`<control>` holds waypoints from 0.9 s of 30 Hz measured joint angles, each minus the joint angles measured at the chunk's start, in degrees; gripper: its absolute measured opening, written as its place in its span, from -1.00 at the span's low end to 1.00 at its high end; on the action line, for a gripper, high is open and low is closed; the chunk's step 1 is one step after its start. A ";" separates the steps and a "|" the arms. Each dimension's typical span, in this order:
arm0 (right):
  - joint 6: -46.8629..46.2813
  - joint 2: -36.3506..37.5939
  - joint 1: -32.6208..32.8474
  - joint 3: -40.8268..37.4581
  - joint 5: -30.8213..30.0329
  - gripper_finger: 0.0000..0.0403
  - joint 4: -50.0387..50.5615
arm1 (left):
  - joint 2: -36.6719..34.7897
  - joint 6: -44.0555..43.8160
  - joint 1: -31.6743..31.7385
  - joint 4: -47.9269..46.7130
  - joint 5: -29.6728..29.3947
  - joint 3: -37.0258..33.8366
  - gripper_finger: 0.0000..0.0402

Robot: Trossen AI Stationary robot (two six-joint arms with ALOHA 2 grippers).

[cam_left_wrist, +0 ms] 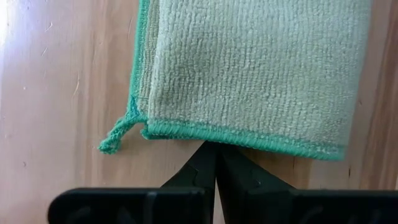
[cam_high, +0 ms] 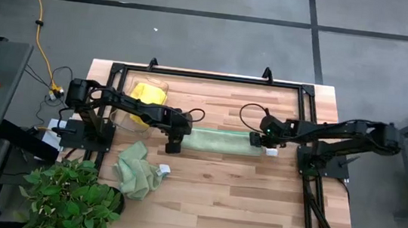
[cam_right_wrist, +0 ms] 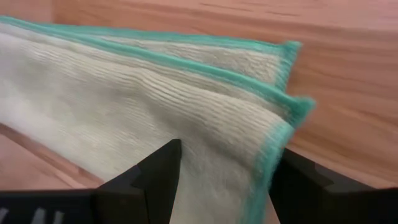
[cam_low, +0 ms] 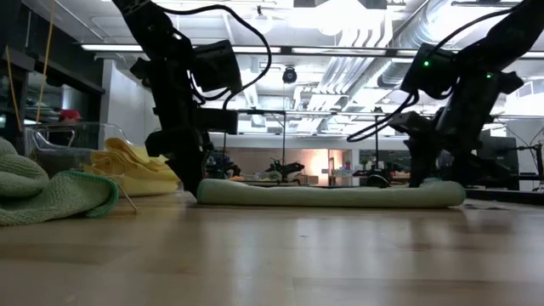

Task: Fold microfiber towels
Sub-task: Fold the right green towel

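One pale sage green microfiber towel [cam_high: 218, 141] lies folded into a long strip mid-worktop; left fingers [cam_left_wrist: 216, 163] shut, empty at its end, right fingers [cam_right_wrist: 180, 158] open, straddling the other. Crumpled green towel [cam_high: 136, 169] and yellow towels [cam_high: 147, 95] remain.

Folded green towel [cam_left_wrist: 249, 74]: far part cut off in the left wrist view. Yellow towels [cam_high: 147, 94]: count obscured inside the clear bin [cam_high: 163, 87]. Potted plant [cam_high: 67, 191]: cropped at the near edge.
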State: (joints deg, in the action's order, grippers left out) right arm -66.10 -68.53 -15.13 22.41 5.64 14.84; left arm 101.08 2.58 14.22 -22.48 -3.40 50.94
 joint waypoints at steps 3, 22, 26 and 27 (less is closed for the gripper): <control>-1.27 -1.95 0.01 0.02 0.19 0.04 -2.89 | 0.00 -0.50 0.00 0.02 0.05 -0.02 -1.00; 9.98 7.98 -3.45 7.16 -0.75 -0.89 23.55 | 0.80 -1.93 -0.01 4.01 1.64 5.79 -1.00; 13.79 11.18 -5.83 12.29 -3.85 -0.97 37.66 | 2.75 -1.93 -0.23 3.97 1.62 9.20 -1.00; 14.09 11.57 -6.36 13.75 -4.38 -0.96 39.98 | 3.58 -1.91 -0.47 4.18 1.60 10.25 -1.00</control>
State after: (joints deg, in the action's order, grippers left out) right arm -52.01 -56.95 -21.48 36.16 1.25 54.82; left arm 104.66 0.66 13.75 -18.30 -1.80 61.19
